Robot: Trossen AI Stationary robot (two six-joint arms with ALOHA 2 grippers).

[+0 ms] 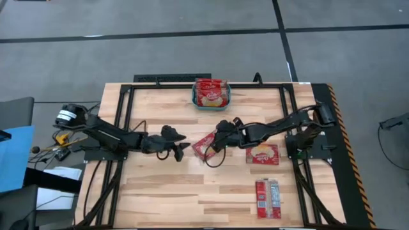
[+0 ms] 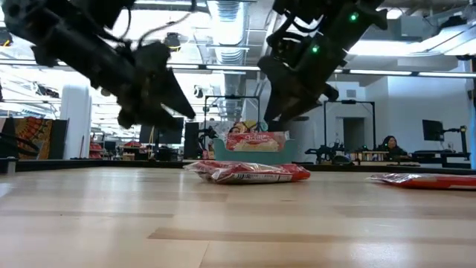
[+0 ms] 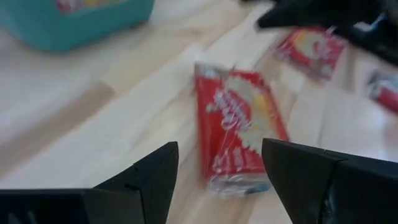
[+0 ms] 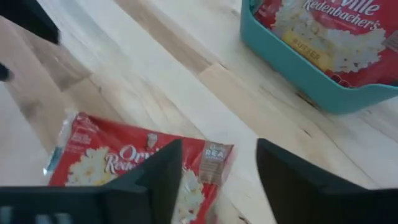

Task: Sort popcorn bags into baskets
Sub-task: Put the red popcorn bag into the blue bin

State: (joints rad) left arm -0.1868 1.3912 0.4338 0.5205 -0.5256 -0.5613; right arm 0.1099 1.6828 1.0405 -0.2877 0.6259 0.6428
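The bag (image 1: 206, 146) lies flat mid-bench between my arms, long axis skewed. My right jaws (image 1: 219, 130), open and empty, hover just above it, nearer than my open left jaws (image 1: 181, 149).

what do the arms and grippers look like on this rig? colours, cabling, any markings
Both arms are dark, near black, jointed links. The left arm has a white band near its base; black cables loop along both. The right arm shows small green lights. Left gripper and right gripper: each has two plain dark wedge-shaped fingers, no visible markings.
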